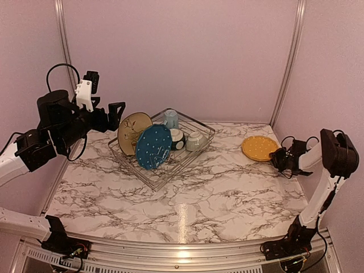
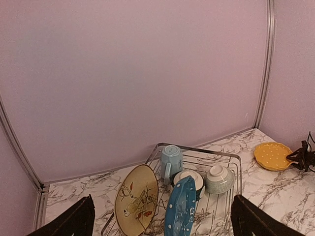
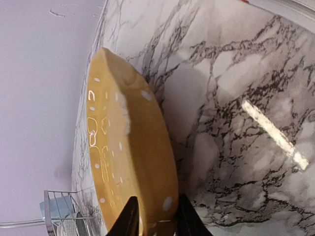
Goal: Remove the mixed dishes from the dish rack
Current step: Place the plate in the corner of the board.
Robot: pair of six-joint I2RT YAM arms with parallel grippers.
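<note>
Over on the far right of the marble table (image 1: 187, 216), the right gripper (image 1: 278, 158) has its two fingers (image 3: 129, 219) opening around the near rim of the yellow plate (image 1: 260, 148), one finger on each side of the edge, and the wrist view shows that rim loose between them. The plate itself sits flat on the table, well apart from the dish rack (image 1: 133, 169), close to the right wall. Now to the left side: the left gripper (image 1: 115, 114) hangs in the air just left of the rack, above the table, fingers spread wide with nothing between them, pointed across at the dishes. And the rack is loaded! The cream plate (image 1: 132, 132) with its leaf pattern stands on edge at the left end, the blue dotted plate (image 1: 152, 147) stands on edge just beside it, a little nearer and to the right. At the far corner sits the pale blue mug (image 1: 170, 118), apparently upside down. Right of the blue plate, two small bowls are side by side: the dark bowl (image 1: 177, 138) first, then the grey-green bowl (image 1: 196, 141), foot ring turned upward.
</note>
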